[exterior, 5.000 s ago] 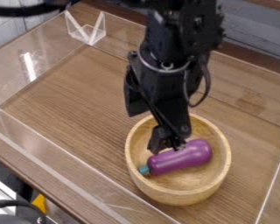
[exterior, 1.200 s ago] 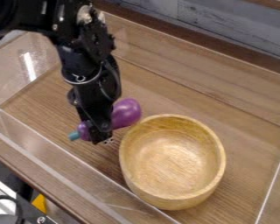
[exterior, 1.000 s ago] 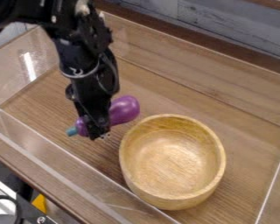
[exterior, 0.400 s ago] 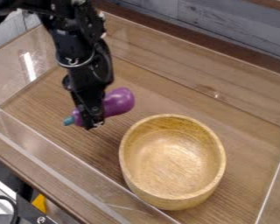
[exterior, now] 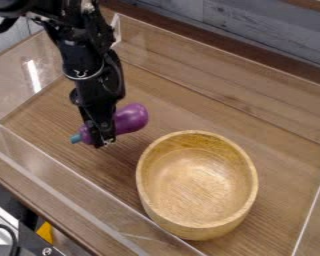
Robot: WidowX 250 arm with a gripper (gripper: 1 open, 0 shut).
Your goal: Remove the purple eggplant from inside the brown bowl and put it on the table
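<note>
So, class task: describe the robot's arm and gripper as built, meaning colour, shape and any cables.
The arm is black throughout, built of chunky, blocky segments, with thin black cables looping near its top. It narrows to a small black gripper with slim fingers. No markings are legible.

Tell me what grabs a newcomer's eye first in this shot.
The black gripper at left centre, pointing down and clamped on the purple eggplant, low over the table. Next, the brown bowl at lower right, standing empty, apart from the eggplant.
</note>
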